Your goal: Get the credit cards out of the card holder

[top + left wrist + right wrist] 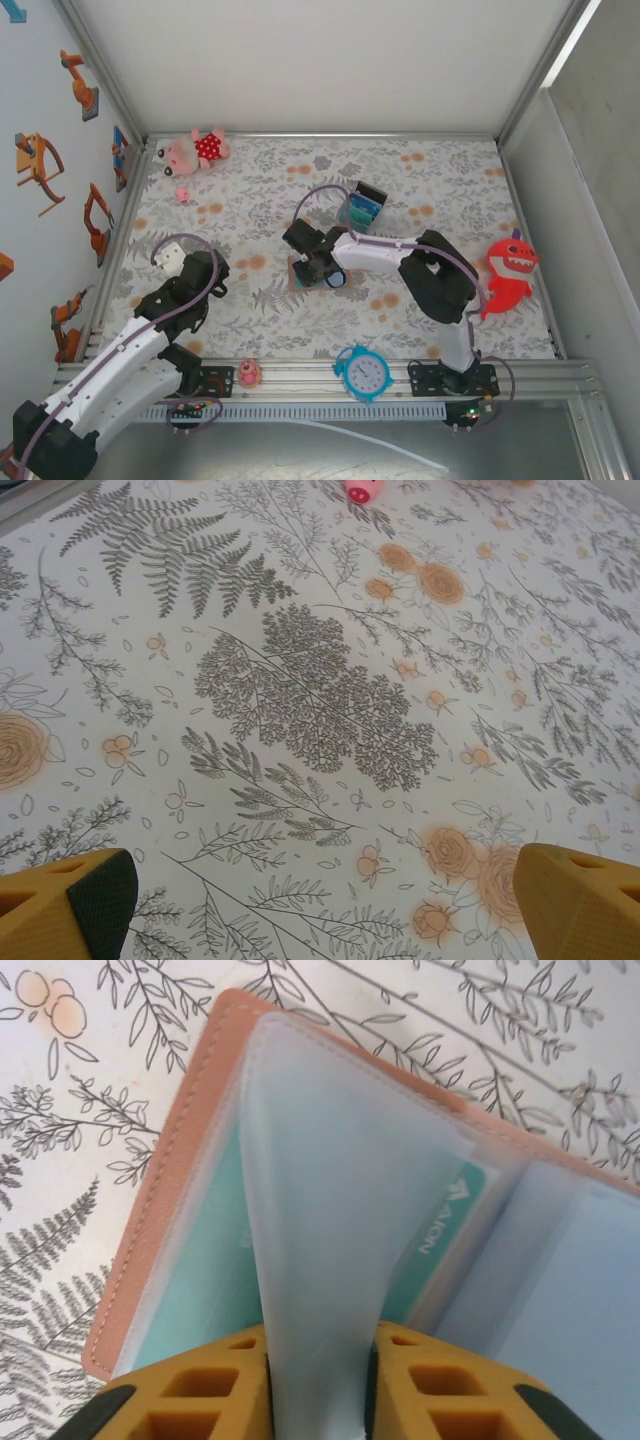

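Note:
The tan-brown card holder [170, 1160] lies open on the flowered cloth, its clear blue-grey pockets fanned upward. My right gripper [318, 1380] is closing on one translucent pocket leaf [330, 1210], which stands up between the yellow fingers. A teal card marked AION [445, 1225] sits in the pocket behind it, and the same card [200, 1280] shows at the left. From above, the right gripper [318, 268] covers most of the card holder [296, 278] at mid-table. My left gripper [325, 910] is open over bare cloth, and from above the left gripper [175, 255] hangs well left of the holder.
A small black box with teal-blue cards [362, 205] stands just behind the holder. A pink plush [197, 150] lies at the back left and a red shark toy [508, 272] at the right. On the front rail sit a blue clock [363, 372] and a small pink toy [248, 373].

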You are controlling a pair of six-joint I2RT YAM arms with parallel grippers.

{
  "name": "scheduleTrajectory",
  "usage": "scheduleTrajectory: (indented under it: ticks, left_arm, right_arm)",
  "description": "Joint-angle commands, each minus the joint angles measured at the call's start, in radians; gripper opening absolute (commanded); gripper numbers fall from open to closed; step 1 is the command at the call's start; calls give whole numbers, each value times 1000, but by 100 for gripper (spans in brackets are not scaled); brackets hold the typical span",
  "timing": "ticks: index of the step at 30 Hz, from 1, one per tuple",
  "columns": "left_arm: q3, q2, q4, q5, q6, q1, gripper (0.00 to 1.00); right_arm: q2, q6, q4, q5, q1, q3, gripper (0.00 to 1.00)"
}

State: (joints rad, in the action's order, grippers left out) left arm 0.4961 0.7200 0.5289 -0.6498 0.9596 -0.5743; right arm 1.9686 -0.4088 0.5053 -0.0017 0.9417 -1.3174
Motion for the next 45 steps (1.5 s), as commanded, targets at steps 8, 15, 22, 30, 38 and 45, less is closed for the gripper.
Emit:
scheduleTrajectory:
  ticks: [8, 15, 22, 30, 38, 45]
  left_arm:
    - [43, 64, -101, 37, -57, -63, 97]
    - [85, 113, -109, 29, -89, -88, 97]
    - [118, 140, -126, 55, -124, -93, 97]
    - [195, 244, -127, 166, -233, -96, 97]
    - [293, 425, -81, 277, -314, -103, 97]
    - [335, 553, -67, 254, -336, -162, 97]
  right_arm:
    - [-91, 86, -8, -37, 2, 48, 22]
    - [-129, 79, 32, 26, 2, 46, 31]
    - [-149, 65, 60, 80, -7, 54, 33]
    - [-206, 23, 60, 98, -33, 106, 34]
    - [-235, -33, 47, 95, -66, 171, 34]
    - [-264, -102, 37, 92, -112, 219, 34]
